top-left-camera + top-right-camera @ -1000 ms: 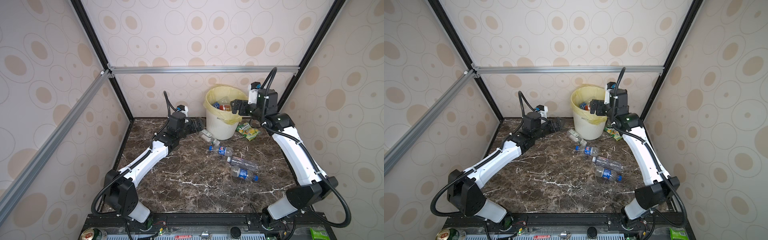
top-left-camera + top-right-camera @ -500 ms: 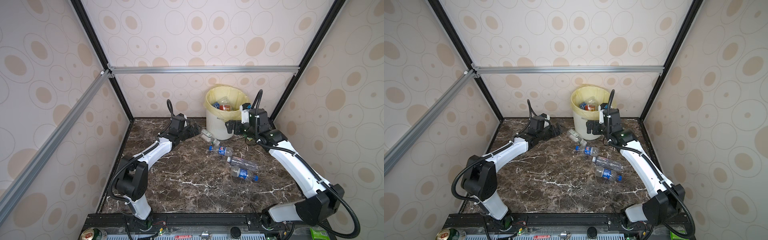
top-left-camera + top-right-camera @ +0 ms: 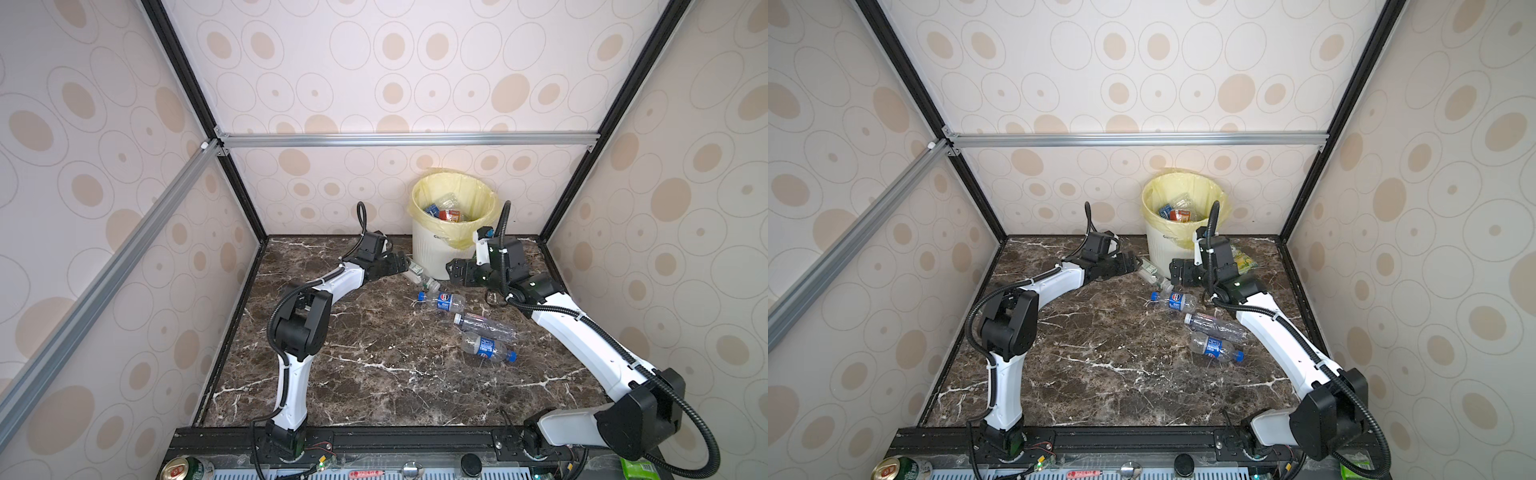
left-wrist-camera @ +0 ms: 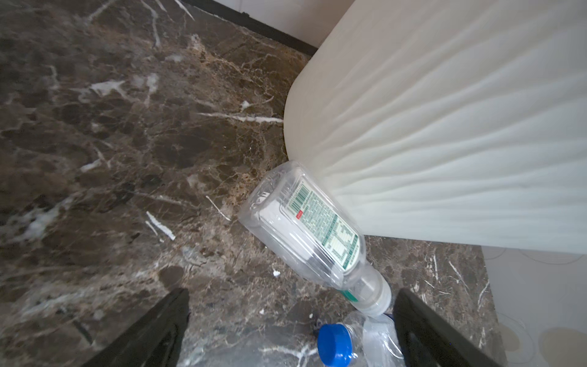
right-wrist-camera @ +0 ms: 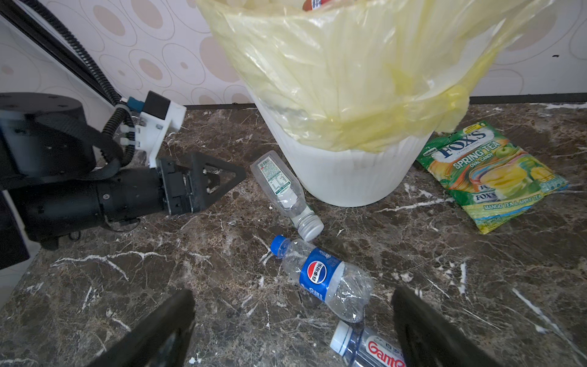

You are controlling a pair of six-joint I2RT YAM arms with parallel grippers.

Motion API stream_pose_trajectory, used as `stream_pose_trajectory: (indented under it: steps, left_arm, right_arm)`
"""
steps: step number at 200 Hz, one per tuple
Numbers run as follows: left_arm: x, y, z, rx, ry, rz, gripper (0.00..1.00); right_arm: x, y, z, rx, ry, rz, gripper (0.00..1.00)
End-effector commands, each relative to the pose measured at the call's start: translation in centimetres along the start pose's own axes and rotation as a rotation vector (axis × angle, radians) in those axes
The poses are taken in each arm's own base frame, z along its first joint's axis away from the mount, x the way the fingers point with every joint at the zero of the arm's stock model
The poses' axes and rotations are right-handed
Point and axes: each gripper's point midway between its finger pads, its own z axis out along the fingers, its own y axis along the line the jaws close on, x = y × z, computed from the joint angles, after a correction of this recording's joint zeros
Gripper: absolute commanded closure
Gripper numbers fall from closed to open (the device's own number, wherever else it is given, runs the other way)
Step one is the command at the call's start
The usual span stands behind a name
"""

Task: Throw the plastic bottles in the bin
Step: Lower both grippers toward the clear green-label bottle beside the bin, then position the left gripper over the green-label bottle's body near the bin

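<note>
The plastic bottles are small and mostly clear, several of them crumpled. Four lie on their sides on the dark marble desk (image 3: 374,353), in a loose line running from the foot of the bin (image 3: 432,253) toward the front right.

The green-label bottle (image 3: 417,272) has a pale cap. It lies just beside the bin's white ribbed wall (image 4: 444,127), with its long axis diagonal. Its base faces the left claw (image 3: 397,266) and its cap points to the front right, close to the next bottle.

The Pepsi bottle (image 3: 442,300) has a blue label and a dented body. It lies roughly across the desk with its blue cap to the left.

The white-capped bottle (image 3: 486,326) has a red and white label. It lies on much the same line, with its cap to the left and its base angled forward and right.

The fourth bottle (image 3: 486,347) also has a blue label. It lies nearest the front and is turned the other way, so its blue cap points right.

More bottles sit inside the bin, which is lined with a pale yellow bag and stands at the back wall. A blue label, an orange-red one and some clear plastic show there, but how many there are cannot be told.

The left claw lies low over the desk with its jaws spread wide and nothing between them. It is aimed at the base of the green-label bottle and sits just short of it. The right claw (image 3: 453,270) hangs in front of the bin, near the green-label and Pepsi bottles. Its jaws are also fully apart and empty.

One green-yellow candy packet (image 5: 489,171) lies flat on the desk, to the right of the bin.
</note>
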Motion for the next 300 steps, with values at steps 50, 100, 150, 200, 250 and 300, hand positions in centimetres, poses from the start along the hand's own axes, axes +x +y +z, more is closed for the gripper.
stream_pose_trajectory:
  steps: [50,100,150,200,250,300]
  left_arm:
    - [-2.8,-1.9,3.4,0.144,-0.042,0.213,0.01]
    - [-1.6,-2.4,4.2,0.250,-0.028,0.271,0.01]
    - [-0.9,-4.1,2.3,0.353,-0.061,0.294,0.01]
    - [-0.5,-4.9,0.1,0.358,-0.082,0.295,0.01]
    - [2.0,-6.6,-0.9,0.376,-0.055,0.299,0.01]
    - [2.6,-7.0,-2.9,0.351,-0.101,0.317,0.01]
  right_arm:
    - [0.7,0.0,0.3,-0.010,-0.021,0.025,0.00]
    - [0.7,-0.3,0.5,0.003,-0.024,0.012,0.00]
    - [0.8,-0.2,1.0,0.001,-0.019,0.017,0.00]
    - [0.6,-0.2,0.5,-0.003,-0.028,0.018,0.00]
    - [1.0,-0.3,0.2,0.000,-0.030,0.024,0.00]
    - [1.1,-0.4,-0.3,0.002,-0.035,0.016,0.00]
